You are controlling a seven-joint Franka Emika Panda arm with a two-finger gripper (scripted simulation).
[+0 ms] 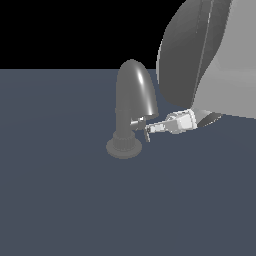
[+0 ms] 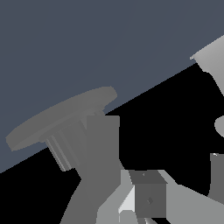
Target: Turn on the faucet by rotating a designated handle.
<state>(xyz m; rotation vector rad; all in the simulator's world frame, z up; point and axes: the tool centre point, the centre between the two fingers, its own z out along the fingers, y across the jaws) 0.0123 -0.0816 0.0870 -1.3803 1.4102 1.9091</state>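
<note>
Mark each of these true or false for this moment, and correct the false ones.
1. The faucet stands upright on its round ribbed base. True.
2. The gripper reaches the faucet from the exterior view's left. False: it comes in from the exterior view's right.
3. The gripper's tip is beside the column, below the arched spout. True.
4. The faucet lies tipped over on the floor. False: it is upright.
5. The spout arches toward the exterior view's right. True.

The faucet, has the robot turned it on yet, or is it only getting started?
Done: the arm has reached the faucet, and its gripper is at the small handle beside the column. In hand: making contact there; whether the fingers are clamped is unclear. Left: rotating the handle. No water shows.
</note>
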